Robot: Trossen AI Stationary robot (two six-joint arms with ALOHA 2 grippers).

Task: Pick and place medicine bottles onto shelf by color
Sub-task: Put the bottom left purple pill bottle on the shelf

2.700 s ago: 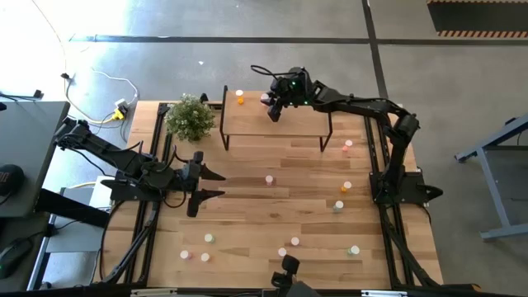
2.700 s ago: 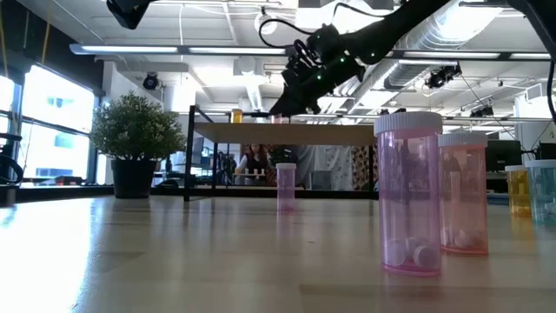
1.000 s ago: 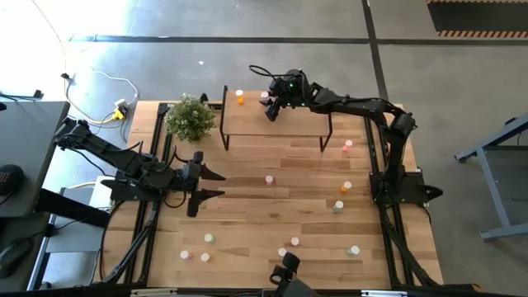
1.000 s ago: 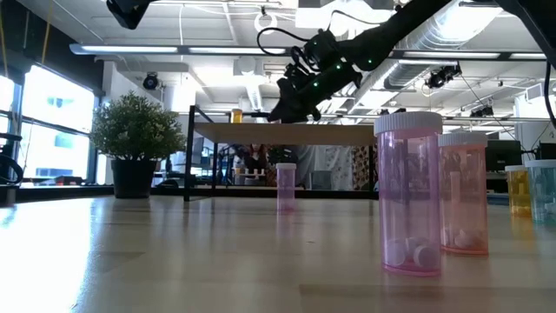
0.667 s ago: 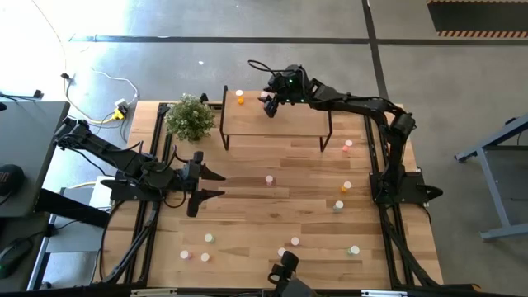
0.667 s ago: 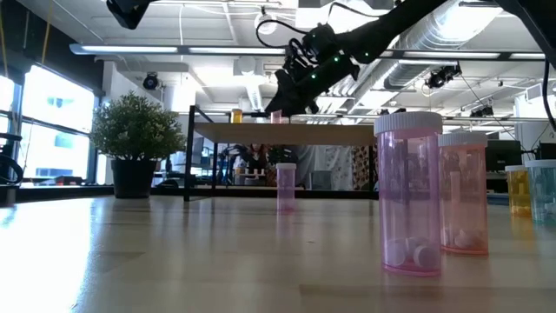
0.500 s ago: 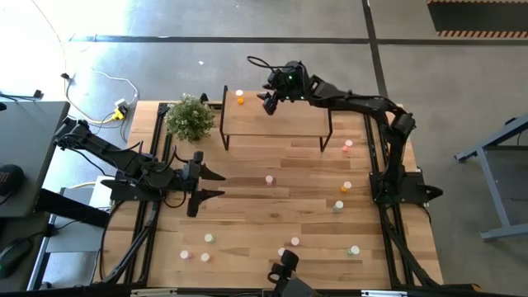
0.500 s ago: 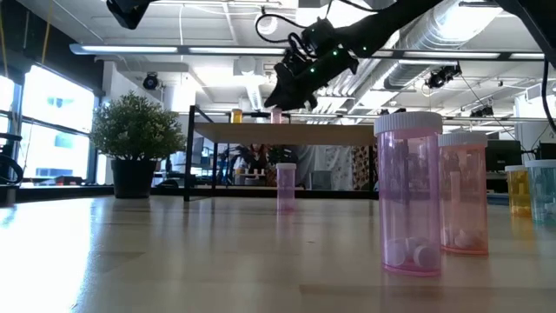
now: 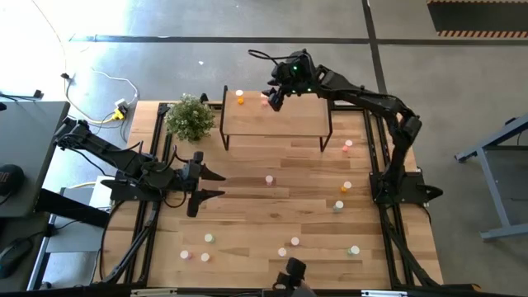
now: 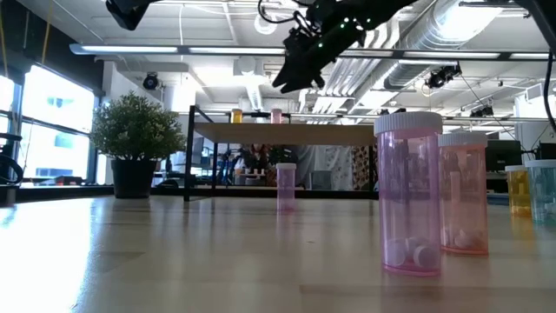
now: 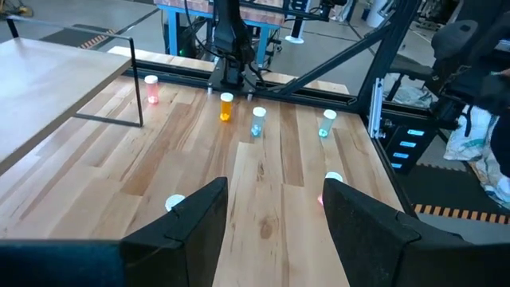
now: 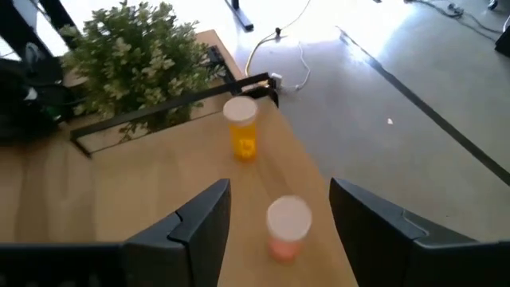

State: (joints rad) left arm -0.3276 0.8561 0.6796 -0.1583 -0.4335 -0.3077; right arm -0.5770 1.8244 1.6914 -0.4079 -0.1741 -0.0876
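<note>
— Up at the top centre of the high view, what is the right gripper [image 9: 275, 97] doing?

— It hangs above the shelf [image 9: 289, 122] with its fingers apart and nothing between them. In the right wrist view a pink bottle [image 12: 288, 227] stands on the wood between the two fingers, clear of both, with an orange bottle [image 12: 242, 128] a little beyond it near the plant [image 12: 127, 54].

— Why two bottles side by side but apart?

— My guess is each colour gets its own spot on the shelf.

— And the left gripper [image 9: 207, 184]?

— Waiting at centre left of the high view, high over the table [image 9: 247, 223], jaws spread and empty.

— What's left?

— Plenty: bottles are scattered across the lower half of the table, so I'd judge the sorting is only just begun.
</note>
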